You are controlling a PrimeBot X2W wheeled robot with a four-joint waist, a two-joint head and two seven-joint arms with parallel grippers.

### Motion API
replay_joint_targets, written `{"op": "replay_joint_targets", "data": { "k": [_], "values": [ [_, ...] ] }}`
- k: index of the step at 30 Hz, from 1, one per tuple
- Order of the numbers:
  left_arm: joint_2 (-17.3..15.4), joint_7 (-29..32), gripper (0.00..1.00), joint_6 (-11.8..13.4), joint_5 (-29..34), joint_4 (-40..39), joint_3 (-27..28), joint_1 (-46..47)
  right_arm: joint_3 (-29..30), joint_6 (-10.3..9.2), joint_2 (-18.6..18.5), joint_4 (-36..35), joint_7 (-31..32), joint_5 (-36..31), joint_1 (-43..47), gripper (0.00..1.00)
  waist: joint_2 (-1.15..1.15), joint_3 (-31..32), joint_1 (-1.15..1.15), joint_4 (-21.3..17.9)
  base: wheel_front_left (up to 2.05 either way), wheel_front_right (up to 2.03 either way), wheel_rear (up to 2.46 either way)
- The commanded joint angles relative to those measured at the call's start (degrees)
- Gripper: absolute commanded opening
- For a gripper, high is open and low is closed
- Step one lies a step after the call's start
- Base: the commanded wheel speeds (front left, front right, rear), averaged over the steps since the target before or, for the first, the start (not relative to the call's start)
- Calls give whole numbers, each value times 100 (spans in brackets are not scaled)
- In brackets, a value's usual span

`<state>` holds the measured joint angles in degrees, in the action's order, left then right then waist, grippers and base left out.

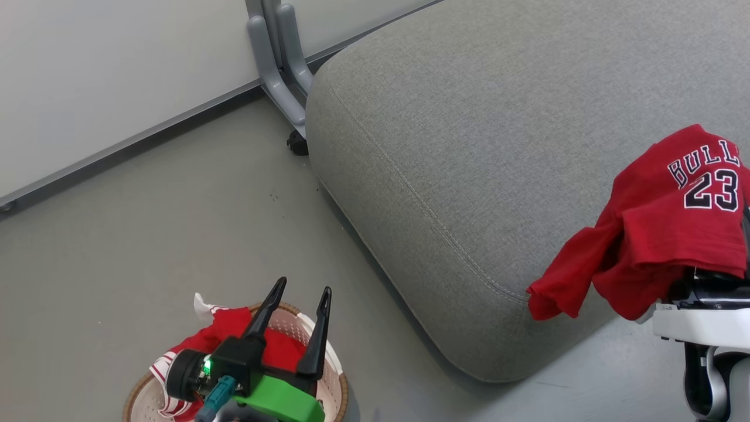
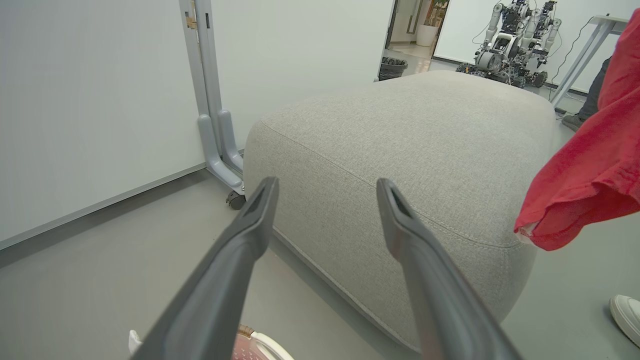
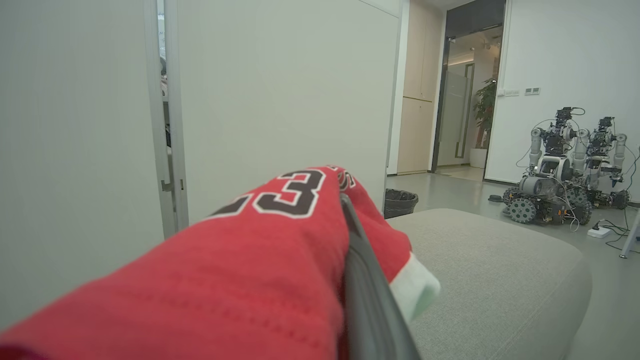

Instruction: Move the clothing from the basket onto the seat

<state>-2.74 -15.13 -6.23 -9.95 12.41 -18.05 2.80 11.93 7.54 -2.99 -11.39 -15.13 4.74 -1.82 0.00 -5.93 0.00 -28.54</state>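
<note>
A red jersey [image 1: 674,234] with black lettering and the number 23 hangs over my right gripper [image 3: 342,202], which is shut on it above the near right edge of the grey seat [image 1: 469,146]. One dark finger [image 3: 367,300] shows beside the cloth; the other is hidden under it. In the left wrist view the jersey [image 2: 590,170] hangs at the right, beside the seat [image 2: 410,130]. More red clothing [image 1: 225,328] with white stripes lies in the basket [image 1: 343,392] on the floor at the lower left. My left gripper [image 1: 300,291] hovers open over the basket, holding nothing.
A grey partition foot [image 1: 281,76] with a caster stands against the pale wall beside the seat's far left corner. Other robots [image 3: 560,170] and a dark bin [image 3: 400,202] stand beyond the seat. A person's white shoe [image 2: 625,315] is on the floor at the right.
</note>
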Motion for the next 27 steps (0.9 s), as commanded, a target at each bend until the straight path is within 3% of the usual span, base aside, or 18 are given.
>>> {"op": "replay_joint_targets", "data": {
  "k": [1,11,19,27],
  "values": [
    [-29,-3,100,-22,40,9,20,73,-1,-10,3,-15,-3,-50,-83,0,0,-6,0,-2,0,0,0],
    [-30,-3,100,98,236,-281,50,-141,-178,-10,-521,226,-3,-30,-1040,0,0,-180,0,-44,0,0,0],
    [-58,-3,100,-36,629,-405,-13,413,307,-9,-1139,518,-3,109,-2752,0,0,-1236,0,459,0,0,0],
    [-359,-3,100,-112,810,-512,-109,985,695,-8,-1600,1365,-3,255,-4313,0,0,-2212,0,855,0,0,0]
  ]
}}
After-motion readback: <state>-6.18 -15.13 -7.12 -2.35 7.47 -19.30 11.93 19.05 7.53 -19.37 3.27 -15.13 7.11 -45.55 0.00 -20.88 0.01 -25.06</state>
